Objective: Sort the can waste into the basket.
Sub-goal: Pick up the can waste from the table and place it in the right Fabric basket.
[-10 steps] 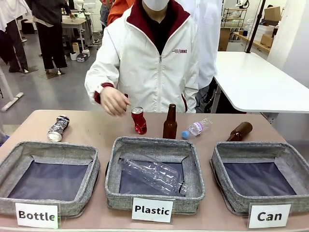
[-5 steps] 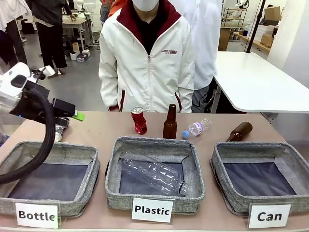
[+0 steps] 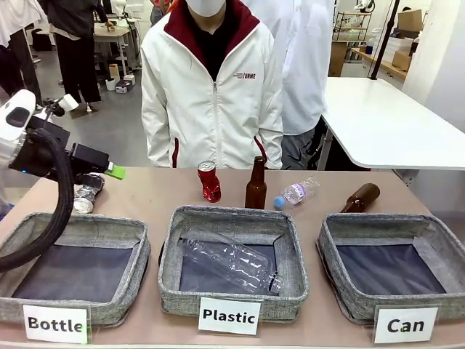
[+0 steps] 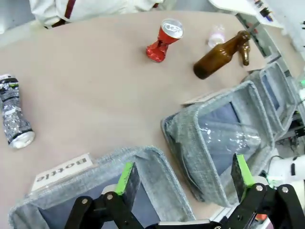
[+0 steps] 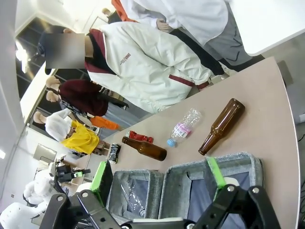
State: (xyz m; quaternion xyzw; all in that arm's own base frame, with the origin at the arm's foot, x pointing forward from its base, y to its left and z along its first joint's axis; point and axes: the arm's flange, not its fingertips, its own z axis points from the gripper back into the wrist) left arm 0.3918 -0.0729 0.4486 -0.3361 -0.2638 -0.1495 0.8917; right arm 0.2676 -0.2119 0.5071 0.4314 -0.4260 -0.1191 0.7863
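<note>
Can waste: red can stands upright, silver top up, behind the Plastic basket. Black can lies on its side far left, long axis toward the person. Left gripper hangs level near it, jaws wide, empty. The left wrist view shows that can cut off at the left edge. Right gripper spread, empty. Can basket far right.

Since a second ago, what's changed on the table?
The left arm swung in from the left side; the left claw, open and empty, now hangs near the black can. The person pulled a hand back from the red can and stood upright. Nothing on the table moved.
</note>
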